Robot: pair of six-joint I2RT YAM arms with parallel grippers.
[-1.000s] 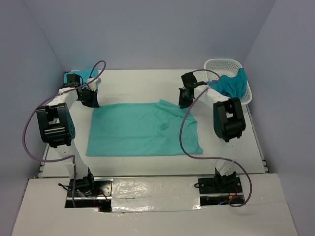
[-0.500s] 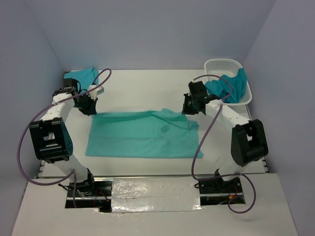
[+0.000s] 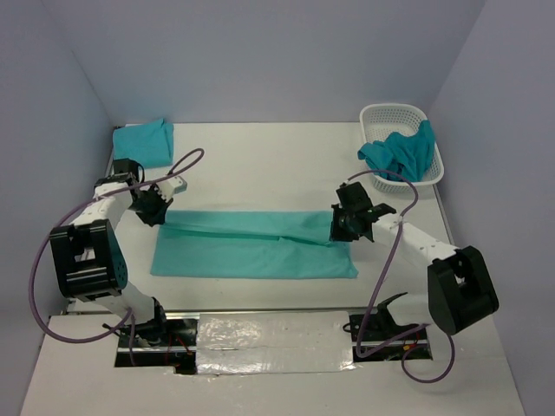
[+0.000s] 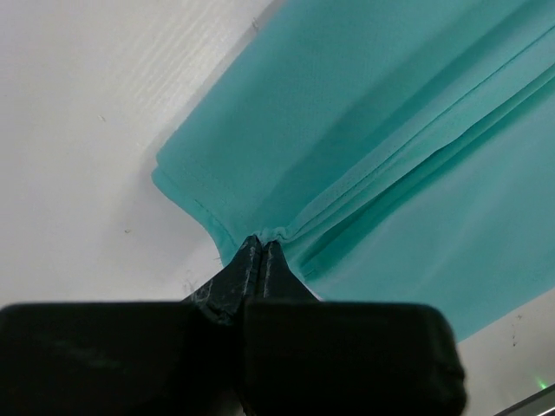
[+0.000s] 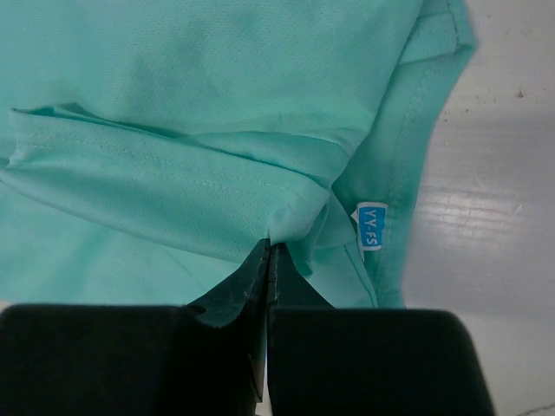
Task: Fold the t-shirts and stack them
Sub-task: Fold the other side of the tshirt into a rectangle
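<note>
My left tool (image 4: 262,247) is pressed together on a pinch of cloth at the left end of the teal t-shirt (image 4: 373,130), and the fabric gathers into ridges running away from the tips. My right tool (image 5: 269,250) is clamped the same way on a doubled fold of that shirt, just beside the neckline, where a small blue size label (image 5: 372,226) shows.

From overhead, both tools sit low over the table (image 3: 260,165), one at each end of the shirt's far edge. That edge is doubled over toward the near side, so the garment lies as a long band across the middle of the table. I judge that gripping both ends at once is what makes the fold line taut and straight. This looks like the lengthwise fold, partway through. Uneven pull from either side would skew it.

Further out, a folded t-shirt (image 3: 145,141) rests at the far left corner, well apart, probably the base of the stack. At the far right, a white lattice basket (image 3: 395,110) holds crumpled teal cloth (image 3: 401,149), more shirts waiting by the look of it.
</note>
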